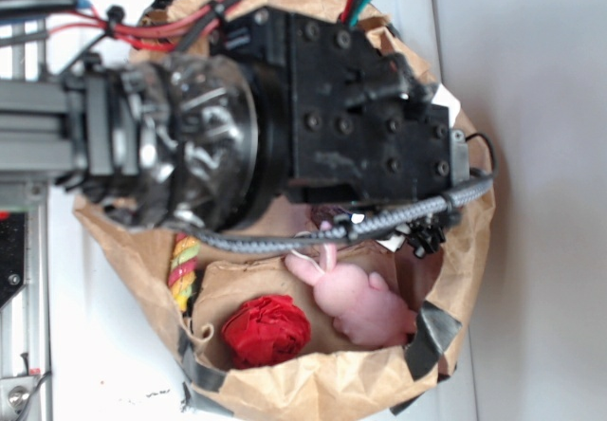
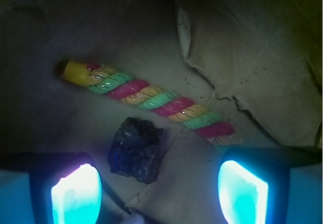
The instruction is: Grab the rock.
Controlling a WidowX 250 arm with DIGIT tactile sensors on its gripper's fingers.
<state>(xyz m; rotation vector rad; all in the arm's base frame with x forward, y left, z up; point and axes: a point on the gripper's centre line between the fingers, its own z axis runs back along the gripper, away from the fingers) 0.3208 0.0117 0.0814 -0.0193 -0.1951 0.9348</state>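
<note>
From the outside view, the big black robot arm (image 1: 313,108) fills the top of a brown paper bag (image 1: 322,393). A red wrinkly ball (image 1: 266,330) and a pink bunny (image 1: 365,305) sit low in the bag. The rock is hidden here.

The wrist view shows the rock (image 2: 136,150), low and middle, just below a twisted candy-colored stick (image 2: 151,99). The tool (image 2: 159,188) has its fingers (image 2: 75,193) wide apart, holding nothing.

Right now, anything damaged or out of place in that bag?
The bag is worn: crumpled rim patched with dark tape, and a torn paper flap on its floor. The rock sits intact between the open end effector fingers.
</note>
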